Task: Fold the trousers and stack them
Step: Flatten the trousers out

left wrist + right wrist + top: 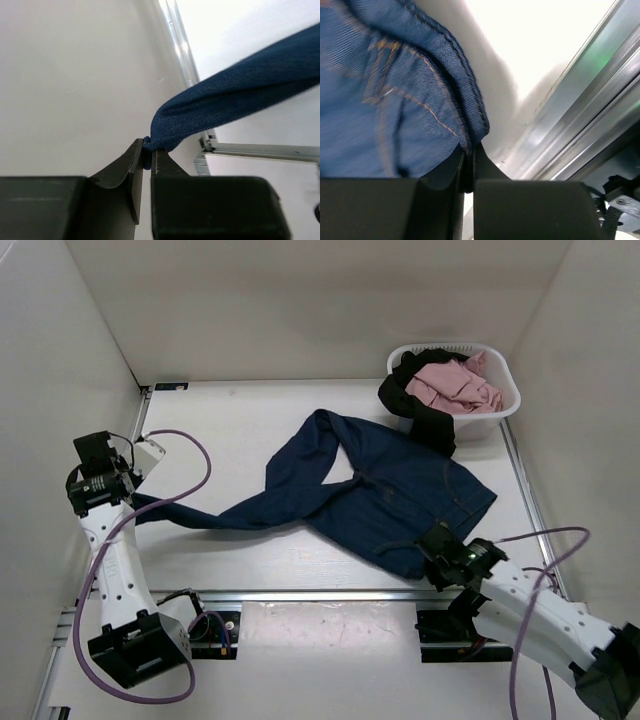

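The navy denim trousers (380, 490) lie spread over the table's middle, one leg stretched left. My left gripper (135, 498) is shut on the end of that leg (225, 105), holding it near the left wall. My right gripper (432, 552) is shut on the waistband edge (465, 135) at the trousers' near right side. The black trousers (420, 410) hang over the front rim of the white basket (500, 405).
The basket at the back right also holds pink cloth (455, 385). Metal rails (320, 593) run along the table's near edge and both sides. White walls close in on the left, back and right.
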{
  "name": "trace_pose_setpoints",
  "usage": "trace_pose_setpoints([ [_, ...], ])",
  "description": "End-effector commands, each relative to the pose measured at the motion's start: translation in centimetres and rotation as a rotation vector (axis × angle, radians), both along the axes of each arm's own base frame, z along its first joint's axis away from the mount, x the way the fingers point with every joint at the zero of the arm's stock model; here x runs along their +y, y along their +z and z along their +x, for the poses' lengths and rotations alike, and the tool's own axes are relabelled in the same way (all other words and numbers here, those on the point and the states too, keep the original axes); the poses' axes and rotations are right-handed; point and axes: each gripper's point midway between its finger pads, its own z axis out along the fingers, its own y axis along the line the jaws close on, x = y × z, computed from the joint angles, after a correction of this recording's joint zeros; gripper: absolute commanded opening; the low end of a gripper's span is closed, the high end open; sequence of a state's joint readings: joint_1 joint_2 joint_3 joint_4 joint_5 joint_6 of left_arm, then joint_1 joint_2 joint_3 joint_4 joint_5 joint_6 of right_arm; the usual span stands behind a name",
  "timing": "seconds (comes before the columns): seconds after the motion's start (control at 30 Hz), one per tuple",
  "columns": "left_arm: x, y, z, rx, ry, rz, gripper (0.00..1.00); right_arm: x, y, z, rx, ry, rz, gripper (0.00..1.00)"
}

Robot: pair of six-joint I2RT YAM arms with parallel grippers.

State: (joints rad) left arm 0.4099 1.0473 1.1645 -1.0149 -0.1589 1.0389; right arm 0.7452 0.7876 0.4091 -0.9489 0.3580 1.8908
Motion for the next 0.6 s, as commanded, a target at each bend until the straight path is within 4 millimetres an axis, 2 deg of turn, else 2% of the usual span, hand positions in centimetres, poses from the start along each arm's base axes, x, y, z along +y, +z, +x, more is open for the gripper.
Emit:
trace_pose_setpoints([
  [0.0,2.2,1.6,0.6,-0.056,0.061,0.128,0.14,-6.1,5.3,2.3,-0.23,-0.137,-0.22,0.0],
  [0.03,2.6,2.1,0.7,-0.07,0.076,0.148,0.14,-8.3,6.3,0.9,-0.224,-0.143,-0.285,0.0],
  [0.07,2.9,1.6,1.0,-0.052,0.076,0.16,0.14,-9.0,8.1,1.0,-0.268,-0.165,-0.289,0.0],
  [0.13,3.2,1.4,1.6,-0.042,0.075,0.156,0.14,-10.4,9.4,0.6,-0.315,-0.149,-0.32,0.0],
  [0.2,3.3,1.1,2.0,-0.044,0.095,0.136,0.14,-10.9,9.8,0.8,-0.343,-0.147,-0.339,0.0],
  [0.33,4.2,-1.5,2.5,0.011,0.124,0.118,0.14,-11.3,9.9,1.1,-0.338,-0.135,-0.397,0.0],
  [0.37,4.5,-1.4,2.8,-0.006,0.134,0.135,0.14,-11.5,10.0,1.2,-0.347,-0.137,-0.406,0.0],
  [0.4,5.2,-1.9,2.8,0.005,0.141,0.143,0.14,-11.7,10.2,1.4,-0.363,-0.147,-0.415,0.0],
  [0.43,6.7,-2.4,2.4,0.042,0.165,0.174,0.14,-11.9,10.5,1.6,-0.377,-0.15,-0.429,0.0],
  [0.5,9.2,-1.5,2.9,0.028,0.206,0.225,0.14,-12.8,11.7,2.3,-0.444,-0.157,-0.479,0.0],
  [0.53,11.3,-2.6,2.7,0.07,0.256,0.208,0.14,-13.1,12.6,2.6,-0.477,-0.159,-0.49,0.0],
  [0.57,13.2,0.3,3.6,0.014,0.293,0.236,0.14,-13.3,13.5,2.8,-0.504,-0.159,-0.505,0.0],
])
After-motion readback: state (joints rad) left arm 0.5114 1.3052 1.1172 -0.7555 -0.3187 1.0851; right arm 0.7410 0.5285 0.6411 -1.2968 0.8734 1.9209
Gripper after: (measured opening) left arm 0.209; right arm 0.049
